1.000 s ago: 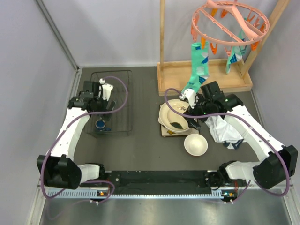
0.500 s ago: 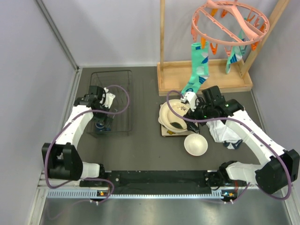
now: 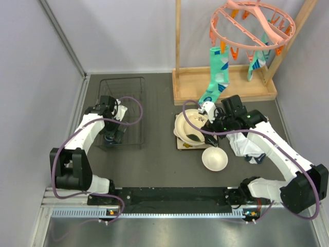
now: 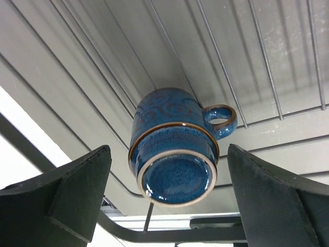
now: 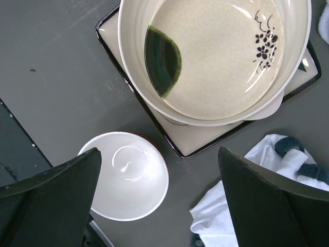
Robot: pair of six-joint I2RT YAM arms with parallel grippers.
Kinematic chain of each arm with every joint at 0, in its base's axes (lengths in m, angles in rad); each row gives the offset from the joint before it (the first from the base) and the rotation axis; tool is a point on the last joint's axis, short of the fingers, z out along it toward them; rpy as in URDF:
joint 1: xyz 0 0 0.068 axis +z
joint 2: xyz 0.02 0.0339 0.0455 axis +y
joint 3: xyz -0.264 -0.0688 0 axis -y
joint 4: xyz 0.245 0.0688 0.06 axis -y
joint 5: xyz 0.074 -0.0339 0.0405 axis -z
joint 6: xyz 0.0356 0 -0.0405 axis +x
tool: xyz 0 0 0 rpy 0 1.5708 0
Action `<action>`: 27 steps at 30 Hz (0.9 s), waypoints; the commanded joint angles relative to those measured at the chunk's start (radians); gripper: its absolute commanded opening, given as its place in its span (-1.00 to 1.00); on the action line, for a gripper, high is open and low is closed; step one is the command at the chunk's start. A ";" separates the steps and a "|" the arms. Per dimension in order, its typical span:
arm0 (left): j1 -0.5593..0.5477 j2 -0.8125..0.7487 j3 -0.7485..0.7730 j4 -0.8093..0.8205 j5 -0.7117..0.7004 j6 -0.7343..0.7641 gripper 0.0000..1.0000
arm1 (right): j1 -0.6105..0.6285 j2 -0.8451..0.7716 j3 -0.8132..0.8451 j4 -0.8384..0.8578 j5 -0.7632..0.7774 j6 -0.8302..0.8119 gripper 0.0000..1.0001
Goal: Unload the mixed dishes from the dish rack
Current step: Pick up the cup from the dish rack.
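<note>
A dark blue mug (image 4: 175, 149) stands upside down at the near end of the black wire dish rack (image 3: 126, 87), its handle to the right in the left wrist view. My left gripper (image 4: 172, 206) is open, its fingers (image 4: 67, 200) on either side of the mug and apart from it. In the top view this gripper (image 3: 114, 133) covers most of the mug. The cream dishes (image 3: 191, 128) are stacked on a square plate (image 5: 205, 141) at mid-table, with a small white bowl (image 3: 215, 158) in front. My right gripper (image 5: 159, 206) hangs open over them, holding nothing.
A crumpled white cloth (image 3: 247, 144) lies right of the stack. A wooden frame (image 3: 226, 88) stands at the back right with a pink peg hanger (image 3: 252, 23) and a hanging teal sock (image 3: 218, 72). Rack wires (image 4: 231, 77) run beneath the mug.
My left gripper has come down at the rack's near end, over the blue mug, and opened a little wider. The right arm has barely shifted.
</note>
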 commanded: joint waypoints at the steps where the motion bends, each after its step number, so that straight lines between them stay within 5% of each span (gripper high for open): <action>1: 0.011 0.018 -0.014 0.054 -0.018 0.022 0.97 | -0.007 -0.025 -0.007 0.032 -0.035 0.011 0.90; 14: 0.019 0.053 -0.005 0.066 0.005 0.029 0.80 | -0.007 -0.035 -0.033 0.036 -0.035 0.014 0.90; 27: 0.019 0.044 0.003 0.059 0.047 0.025 0.25 | -0.009 -0.031 -0.044 0.038 -0.038 0.014 0.90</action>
